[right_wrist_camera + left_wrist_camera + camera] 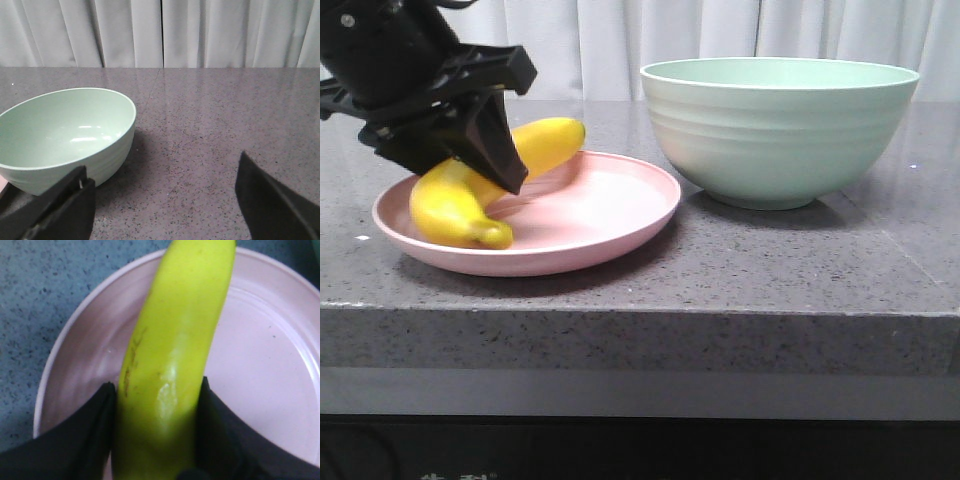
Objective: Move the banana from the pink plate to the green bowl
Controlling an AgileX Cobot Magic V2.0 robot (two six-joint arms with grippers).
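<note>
Our left gripper (157, 440) pinches banana (175, 355) mid-body on pink plate (620, 215), balanced for lifting. Right gripper (162, 200) fingers wide, idle nr green bowl (780, 130).

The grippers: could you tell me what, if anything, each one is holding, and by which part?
The left gripper is shut on the banana around its middle, above the pink plate. The right gripper is open and holds nothing.

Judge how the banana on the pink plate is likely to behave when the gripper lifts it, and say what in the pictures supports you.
The banana has glossy skin, so it may slip between the left gripper fingers. It looks plump and firm, probably holding its shape. Being curved and gripped near the middle, it might pivot as it leaves the pink plate.
</note>
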